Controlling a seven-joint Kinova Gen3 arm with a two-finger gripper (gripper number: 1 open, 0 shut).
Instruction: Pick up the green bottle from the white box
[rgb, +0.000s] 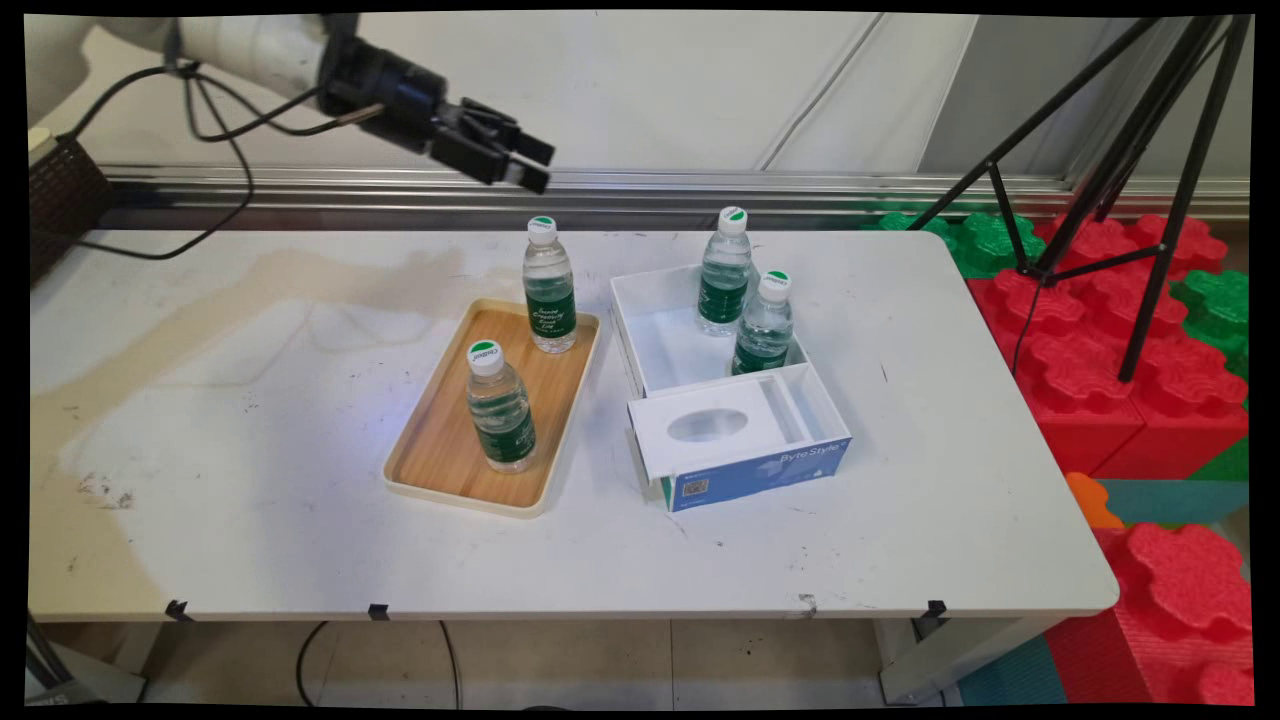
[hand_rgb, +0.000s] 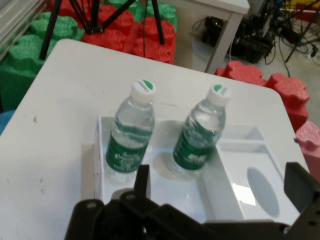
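My black gripper (rgb: 540, 167) hangs high above the table's back, left of centre, open and holding nothing. Its fingers (hand_rgb: 142, 176) point toward a white box (rgb: 640, 375) with a blue front. Two water bottles stand upright in the box's back compartment: one at the rear (rgb: 725, 272) (hand_rgb: 131, 135), one nearer (rgb: 764, 324) (hand_rgb: 201, 131). A white panel with an oval hole (rgb: 706, 425) covers the box's front part. Left of the box lies a wooden tray (rgb: 440, 455) holding two more upright bottles, one at its back (rgb: 549, 287) and one nearer the front (rgb: 499, 406).
A black tripod (rgb: 1100, 170) stands off the table's right end on red foam blocks (rgb: 1080, 390) and green foam blocks (rgb: 985, 240). Black cables (rgb: 215, 120) hang from the arm at upper left. A metal rail (rgb: 700, 185) runs behind the table.
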